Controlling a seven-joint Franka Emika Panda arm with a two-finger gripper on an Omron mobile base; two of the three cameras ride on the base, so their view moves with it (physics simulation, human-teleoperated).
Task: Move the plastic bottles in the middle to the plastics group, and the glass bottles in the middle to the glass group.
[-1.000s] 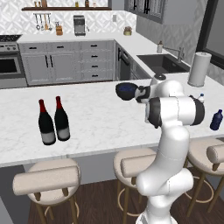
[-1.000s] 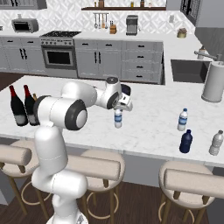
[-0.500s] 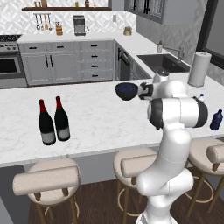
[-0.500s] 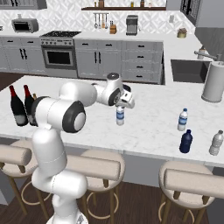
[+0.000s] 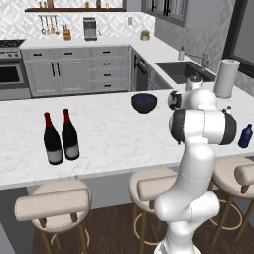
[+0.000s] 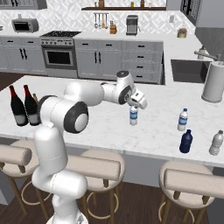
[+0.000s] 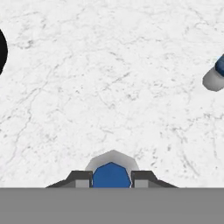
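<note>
Since a second ago your gripper (image 6: 134, 105) has carried the pale plastic bottle (image 6: 134, 115) to the right, pinching its blue cap between the fingertips (image 7: 142, 178). You can see the dark blue bottle (image 6: 186, 141) and two clear bottles (image 6: 183, 120) to its right, and both wine bottles (image 5: 61, 137) far left.

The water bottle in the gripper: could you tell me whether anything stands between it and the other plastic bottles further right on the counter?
Nothing visible does. From the water bottle, held at its cap by the gripper, bare counter runs to the clear bottle and the dark blue bottle. The blue bowl stands off that line.
</note>
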